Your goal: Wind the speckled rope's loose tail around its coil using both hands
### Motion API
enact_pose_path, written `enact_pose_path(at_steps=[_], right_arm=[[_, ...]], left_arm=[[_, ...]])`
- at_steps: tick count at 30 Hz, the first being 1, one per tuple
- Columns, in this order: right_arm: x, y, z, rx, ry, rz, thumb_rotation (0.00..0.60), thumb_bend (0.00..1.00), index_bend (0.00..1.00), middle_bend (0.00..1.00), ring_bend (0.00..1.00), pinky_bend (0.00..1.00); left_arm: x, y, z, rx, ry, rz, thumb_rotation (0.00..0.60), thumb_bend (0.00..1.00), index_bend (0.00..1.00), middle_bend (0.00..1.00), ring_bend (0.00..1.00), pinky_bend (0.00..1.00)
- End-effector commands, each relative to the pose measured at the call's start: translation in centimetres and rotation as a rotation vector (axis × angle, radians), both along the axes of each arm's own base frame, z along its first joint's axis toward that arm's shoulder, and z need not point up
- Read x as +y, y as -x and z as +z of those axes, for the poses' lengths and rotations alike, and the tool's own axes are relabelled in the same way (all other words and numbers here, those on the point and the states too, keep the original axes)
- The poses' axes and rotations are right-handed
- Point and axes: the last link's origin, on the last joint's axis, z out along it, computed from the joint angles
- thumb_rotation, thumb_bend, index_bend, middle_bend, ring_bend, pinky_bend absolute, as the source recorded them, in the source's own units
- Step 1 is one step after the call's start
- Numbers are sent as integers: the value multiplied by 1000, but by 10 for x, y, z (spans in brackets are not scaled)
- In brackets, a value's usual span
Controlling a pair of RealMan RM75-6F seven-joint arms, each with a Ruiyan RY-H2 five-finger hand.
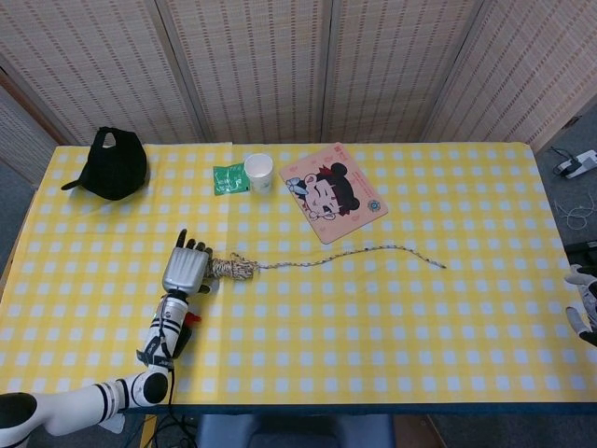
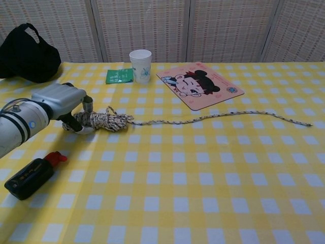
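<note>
Staged indoor test corner, lab-like rather than a lived-in home. Table (image 1: 392,317) under yellow-and-white checked cloth; woven reed folding screens (image 1: 252,65) stand directly behind the table, closing it off. Bare grey floor (image 1: 569,140) right of the table, with loose cables (image 1: 578,210) and a white plug block (image 1: 578,165) lying there.

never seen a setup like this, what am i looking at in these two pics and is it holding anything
Both pictures come from the robot's own cameras: one high on its head looking down, one at chest height. Its grey metal left hand grips the coiled end of the speckled rope, whose loose tail trails across the yellow checked tablecloth. The right hand waits at the table's edge. Also there: a white paper cup, a pink cartoon mat, a black cap.
</note>
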Motion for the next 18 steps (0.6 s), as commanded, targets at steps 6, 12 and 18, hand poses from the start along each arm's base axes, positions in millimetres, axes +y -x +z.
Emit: enact_pose_path(at_steps=[6,12,18], right_arm=[[1,-1,0,2,0,-2,600,300,344,291,125,177],[2,0,0,2,2,-7,600,300,343,291,125,177],[3,0,2,3,6,-8,600,299,344,291,125,177]], left_arm=[[4,3,0,6,-9,-7,495,258,506,329,231,0],[8,8,-1,-2,-15,-2,521,258,538,379,259,0],[11,10,-3,-19,-20,1,518,258,570,436,291,0]])
